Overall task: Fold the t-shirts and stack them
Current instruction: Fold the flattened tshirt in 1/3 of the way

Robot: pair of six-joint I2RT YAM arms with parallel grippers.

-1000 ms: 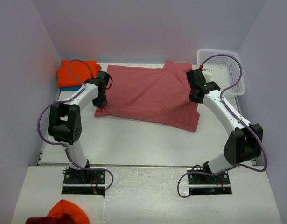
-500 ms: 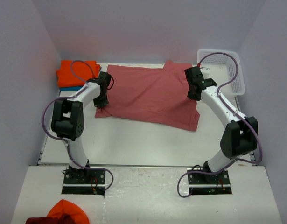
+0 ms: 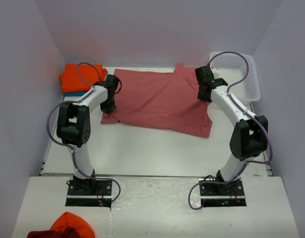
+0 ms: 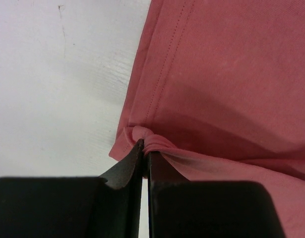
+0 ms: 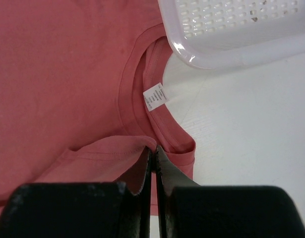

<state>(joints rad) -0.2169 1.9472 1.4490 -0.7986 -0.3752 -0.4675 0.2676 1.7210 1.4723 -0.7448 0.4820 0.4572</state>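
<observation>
The salmon-red t-shirt (image 3: 159, 101) lies spread on the white table. My left gripper (image 3: 108, 107) is shut on its left hem corner, the cloth bunched at the fingertips in the left wrist view (image 4: 145, 144). My right gripper (image 3: 204, 95) is shut on its right edge near the collar; the pinched fold shows in the right wrist view (image 5: 154, 148), with the small white tag (image 5: 155, 96) just beyond. The orange t-shirt (image 3: 78, 78) lies folded on top of the teal-blue t-shirt (image 3: 74, 93) at the far left.
A white lattice basket (image 3: 246, 74) stands at the far right, its corner close to the collar in the right wrist view (image 5: 231, 29). Orange and dark red cloth (image 3: 65, 228) lies on the near ledge. Walls enclose the table on three sides.
The right gripper has moved slightly toward the back; the left has hardly moved, and the shirt lies much as before. The right gripper now sits closer to the collar and the basket.
</observation>
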